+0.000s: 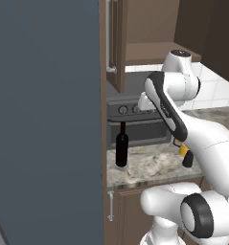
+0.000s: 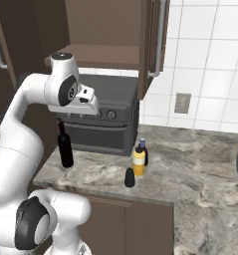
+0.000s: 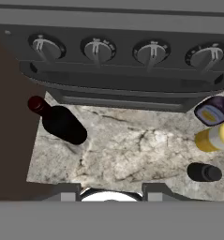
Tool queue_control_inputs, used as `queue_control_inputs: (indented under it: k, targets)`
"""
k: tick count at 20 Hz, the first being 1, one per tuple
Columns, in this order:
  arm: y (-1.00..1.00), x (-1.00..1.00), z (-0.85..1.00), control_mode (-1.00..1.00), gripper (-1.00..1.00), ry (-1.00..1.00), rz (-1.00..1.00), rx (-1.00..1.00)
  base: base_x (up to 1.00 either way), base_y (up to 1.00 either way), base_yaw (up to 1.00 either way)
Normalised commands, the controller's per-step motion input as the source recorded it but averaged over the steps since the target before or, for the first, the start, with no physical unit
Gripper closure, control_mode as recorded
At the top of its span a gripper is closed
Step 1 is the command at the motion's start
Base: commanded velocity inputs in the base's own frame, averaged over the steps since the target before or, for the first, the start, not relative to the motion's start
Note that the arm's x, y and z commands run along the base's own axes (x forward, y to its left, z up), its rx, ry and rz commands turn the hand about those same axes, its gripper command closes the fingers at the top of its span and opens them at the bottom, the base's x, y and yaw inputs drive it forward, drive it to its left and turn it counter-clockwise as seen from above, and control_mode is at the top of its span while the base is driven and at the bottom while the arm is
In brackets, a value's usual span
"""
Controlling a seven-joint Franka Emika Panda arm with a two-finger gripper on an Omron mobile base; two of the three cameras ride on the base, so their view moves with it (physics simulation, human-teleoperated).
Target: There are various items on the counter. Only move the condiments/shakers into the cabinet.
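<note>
On the counter [image 2: 200, 164] stand the condiments: a short black shaker [image 2: 130, 178] in front, a yellow squeeze bottle [image 2: 139, 162] behind it, and a blue-purple bottle [image 2: 143, 148] behind that. In the hand view they line the right edge: the shaker [image 3: 204, 172], the yellow bottle [image 3: 214, 137] and the blue-purple bottle [image 3: 212, 111]. My gripper [image 3: 111, 191] hangs high over the counter [image 3: 132, 150] in front of the dark oven, left of the condiments. Its fingertips stand apart, open and holding nothing. The cabinet [image 2: 103, 30] above is open, its shelf [image 2: 100, 55] bare.
A tall dark wine bottle [image 2: 65, 147] stands at the counter's left end, near a dark wall panel [image 1: 44, 119]. A dark countertop oven [image 2: 103, 119] with several knobs sits at the back under the cabinet. The cabinet door [image 2: 155, 40] with its silver bar handle juts out above.
</note>
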Motion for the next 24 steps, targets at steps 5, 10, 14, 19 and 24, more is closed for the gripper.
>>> queue_control_inputs:
  k: [5,10,14,19,24]
  targets:
    - [0.00,-0.03,0.00,-1.00,-1.00,0.00,0.00,0.00,0.00,0.00,0.00]
    - [-0.35,-0.34,-0.19,-1.00,-1.00,-0.02,0.01,0.02,0.00,0.00,0.00]
    - [-0.98,-0.60,-0.60,-1.00,-1.00,-0.01,0.01,0.02,0.00,0.00,0.00]
    - [-0.90,-0.57,-0.91,-1.00,-1.00,0.00,-0.03,0.00,0.00,0.00,0.00]
    - [-0.86,-0.14,-1.00,-1.00,-1.00,0.00,-0.10,0.00,0.00,0.00,0.00]
